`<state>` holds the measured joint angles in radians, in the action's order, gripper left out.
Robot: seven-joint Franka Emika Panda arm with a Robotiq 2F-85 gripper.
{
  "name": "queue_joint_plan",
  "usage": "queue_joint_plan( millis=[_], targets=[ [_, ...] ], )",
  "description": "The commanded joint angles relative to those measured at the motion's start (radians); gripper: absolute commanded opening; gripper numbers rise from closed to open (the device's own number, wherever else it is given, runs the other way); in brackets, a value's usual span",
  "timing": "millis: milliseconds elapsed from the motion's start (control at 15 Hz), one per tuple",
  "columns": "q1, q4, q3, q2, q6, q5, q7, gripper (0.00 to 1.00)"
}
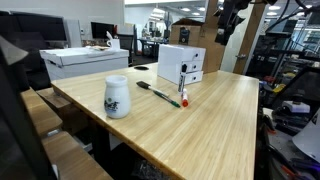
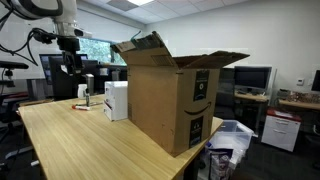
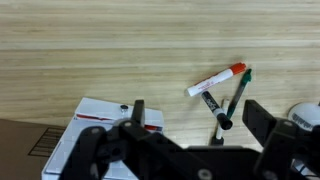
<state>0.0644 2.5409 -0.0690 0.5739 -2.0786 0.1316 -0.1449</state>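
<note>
**Gripper state.** The gripper (image 3: 195, 118) is fully open and holds nothing. In the wrist view its two fingers (image 3: 137, 110) stand wide apart with markers on the bench (image 3: 100, 40) between them. In an exterior view the gripper (image 1: 224, 33) hangs high above the far side of the bench, well clear of every object.

**Nearest objects.** Two markers lie flat and one stands upright on the bench, below and slightly ahead of the gripper:
- The red-capped marker (image 3: 218, 78) has a white barrel and lies at an angle.
- The green-capped marker (image 3: 232, 98) has a dark barrel. Its cap end meets the red cap, so the two form a narrow V.
- The third marker has a black cap.

In an exterior view the red-capped marker (image 1: 184, 93) lies just beside the white box (image 1: 181, 63). The green-capped marker (image 1: 158, 93) extends from it toward the white jar (image 1: 117, 96).

**Surroundings.** The white box (image 3: 115, 115) stands upright near the markers. A large open cardboard box (image 2: 170, 95) stands behind it on the same bench. The white jar stands apart from the markers, closer to the bench edge.

**Progress.** No contact has been made. No marker is gripped or lifted, and all three rest on the bench. The gripper is not lowered to marker level, so the descent, alignment and closing on an object are all undone.
</note>
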Motion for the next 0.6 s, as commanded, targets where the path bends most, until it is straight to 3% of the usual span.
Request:
queue_joint_plan(
  millis=[0, 533],
  targets=[
    [0.035, -0.019, -0.013, -0.055, -0.061, 0.039, 0.023, 1.0],
    [0.102, -0.034, -0.083, -0.163, -0.218, 0.031, 0.01, 1.0]
  ],
)
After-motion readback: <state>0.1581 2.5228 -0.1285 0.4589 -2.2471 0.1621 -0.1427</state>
